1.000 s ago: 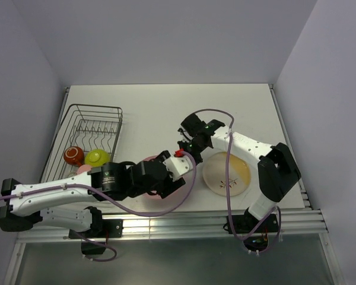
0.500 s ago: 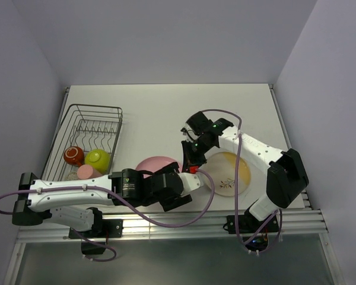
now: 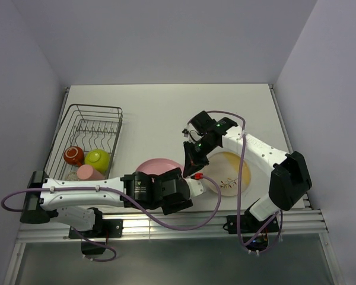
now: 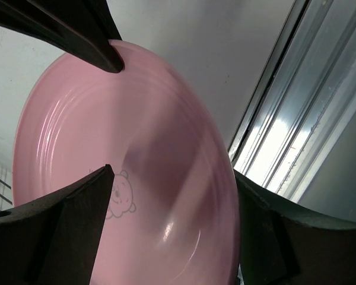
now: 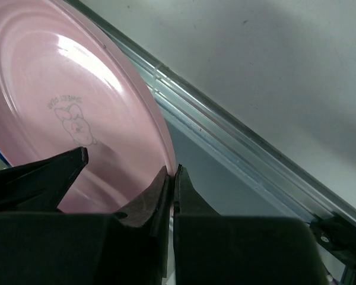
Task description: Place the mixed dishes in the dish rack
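Pink plate: pinched at the rim by right gripper, jaws closed tight on the edge. Left gripper: spread wide, one finger each side across the same plate's face; contact not clear. Just beside right gripper: one cream-and-orange plate, lying flat. Well off to the left of both grippers: one dish rack, holding one dark red mug, one lime-green bowl, one salmon-pink cup. Count: two plates, three pieces racked.

The left fingers spread wider around the pink plate; the right fingers slide toward the desk's near edge.
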Motion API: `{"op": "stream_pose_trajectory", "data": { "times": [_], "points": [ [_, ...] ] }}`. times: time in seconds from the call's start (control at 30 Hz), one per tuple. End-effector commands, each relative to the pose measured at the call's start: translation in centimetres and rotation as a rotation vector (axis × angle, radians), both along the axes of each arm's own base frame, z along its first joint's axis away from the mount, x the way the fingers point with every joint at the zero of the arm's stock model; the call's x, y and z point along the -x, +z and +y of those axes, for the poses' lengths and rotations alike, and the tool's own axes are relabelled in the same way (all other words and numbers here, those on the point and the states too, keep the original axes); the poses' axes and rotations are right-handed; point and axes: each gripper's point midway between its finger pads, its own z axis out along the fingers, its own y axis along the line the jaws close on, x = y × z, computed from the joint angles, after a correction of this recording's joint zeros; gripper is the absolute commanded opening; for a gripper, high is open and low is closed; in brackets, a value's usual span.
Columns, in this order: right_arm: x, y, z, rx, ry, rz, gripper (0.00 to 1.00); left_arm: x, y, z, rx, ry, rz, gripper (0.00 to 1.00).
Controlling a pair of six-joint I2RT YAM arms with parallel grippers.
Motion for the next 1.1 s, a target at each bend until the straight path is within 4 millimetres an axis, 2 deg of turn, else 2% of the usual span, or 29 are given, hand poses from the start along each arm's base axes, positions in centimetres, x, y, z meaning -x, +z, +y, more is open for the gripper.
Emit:
{"op": "stream_pose_trajectory", "data": {
  "times": [0.0,0.07,0.17,0.2,0.23,0.37,0.4,0.5,0.6,0.63,0.7,0.73,0.77,0.8,0.83,0.9,0.93,0.97,1.0,1.03,1.07],
  "points": [
    [1.8,2.3,-0.4,-0.082,0.035,0.031,0.0,-0.4,0.0,0.5,-0.028,0.027,-0.036,0.81],
    [2.2,2.3,-0.5,-0.09,0.037,0.046,0.0,-0.6,0.0,0.6,-0.041,0.039,-0.057,0.78],
    [2.7,2.9,-0.3,-0.13,0.039,0.065,0.0,-1.5,-0.1,1.2,-0.075,0.074,-0.112,0.65],
    [2.8,3.3,-0.1,-0.149,0.042,0.074,0.0,-2.0,0.0,1.4,-0.078,0.097,-0.137,0.55],
    [2.9,3.5,0.0,-0.156,0.041,0.076,0.0,-2.2,0.0,1.5,-0.082,0.11,-0.153,0.5],
    [3.0,4.2,0.1,-0.183,0.044,0.075,0.0,-3.6,1.0,2.1,-0.055,0.196,-0.232,0.07],
    [2.9,4.4,0.1,-0.19,0.042,0.071,0.0,-4.0,1.3,2.3,-0.042,0.223,-0.258,0.0],
    [2.3,5.3,0.3,-0.208,0.037,0.024,0.06,-5.4,2.8,3.1,0.014,0.307,-0.33,0.0],
    [-0.1,6.2,-0.2,-0.161,-0.006,-0.107,0.35,-6.9,4.6,3.8,0.119,0.4,-0.323,0.0],
    [-1.6,6.8,-0.7,-0.123,-0.039,-0.189,0.57,-7.7,5.6,4.3,0.177,0.44,-0.314,0.0],
    [-3.4,7.9,-1.7,-0.097,-0.097,-0.269,0.75,-8.4,6.7,4.9,0.241,0.48,-0.297,0.0],
    [-4.6,8.9,-2.2,-0.091,-0.136,-0.321,0.92,-9.4,7.8,6.0,0.291,0.527,-0.293,0.0],
    [-6.4,9.4,-3.8,-0.05,-0.212,-0.385,0.99,-9.8,8.5,5.9,0.339,0.53,-0.271,0.0],
    [-7.4,9.8,-4.7,-0.026,-0.265,-0.421,1.0,-10.2,9.3,6.3,0.372,0.55,-0.27,0.0],
    [-8.3,10.7,-5.7,-0.008,-0.313,-0.474,1.0,-11.4,10.9,7.6,0.425,0.603,-0.279,0.0],
    [-10.0,11.0,-7.9,0.067,-0.413,-0.552,1.0,-12.3,12.7,8.5,0.487,0.629,-0.272,0.0],
    [-10.2,11.2,-8.3,0.073,-0.43,-0.575,1.0,-13.5,14.5,10.1,0.545,0.684,-0.286,0.0],
    [-10.3,11.5,-8.6,0.073,-0.442,-0.595,1.0,-14.2,15.5,10.8,0.568,0.689,-0.295,0.0],
    [-10.2,11.5,-8.7,0.071,-0.443,-0.599,1.0,-14.3,16.2,10.3,0.615,0.653,-0.257,0.0],
    [-10.1,11.3,-8.5,0.06,-0.435,-0.598,1.0,-16.1,17.4,12.4,0.637,0.716,-0.284,0.0],
    [-9.9,11.3,-8.3,0.045,-0.426,-0.593,1.0,-16.9,17.8,13.3,0.629,0.723,-0.291,0.0]
  ]
}}
